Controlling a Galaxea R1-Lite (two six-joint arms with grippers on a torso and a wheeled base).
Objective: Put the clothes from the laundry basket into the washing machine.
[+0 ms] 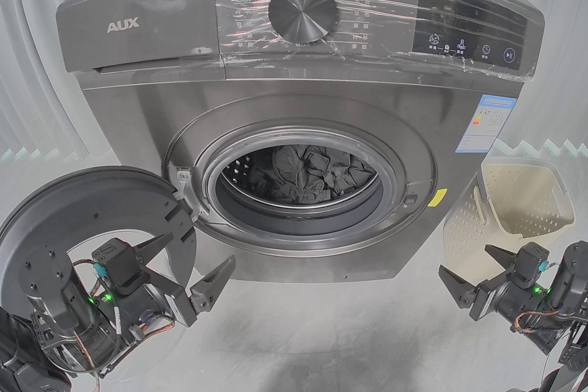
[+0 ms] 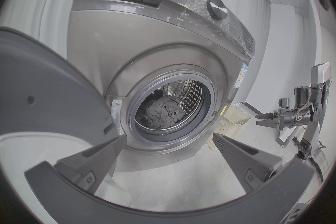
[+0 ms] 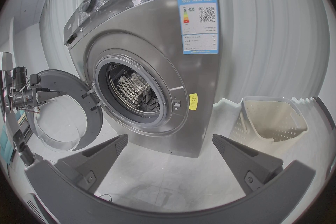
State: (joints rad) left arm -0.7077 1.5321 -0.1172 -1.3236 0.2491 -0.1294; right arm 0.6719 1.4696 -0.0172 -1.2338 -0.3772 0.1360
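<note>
The grey washing machine stands with its round door swung open to the left. Dark grey clothes lie bunched inside the drum; they show as clothes in the left wrist view and clothes in the right wrist view. The cream laundry basket stands near the machine's right side, and no clothes are visible in it. My left gripper hangs open and holds nothing, low in front of the door. My right gripper is open too, low beside the basket.
White pleated curtains hang behind and beside the machine. The pale floor lies bare in front of the drum opening. The open door stands close to my left arm. The basket stands just beyond my right gripper.
</note>
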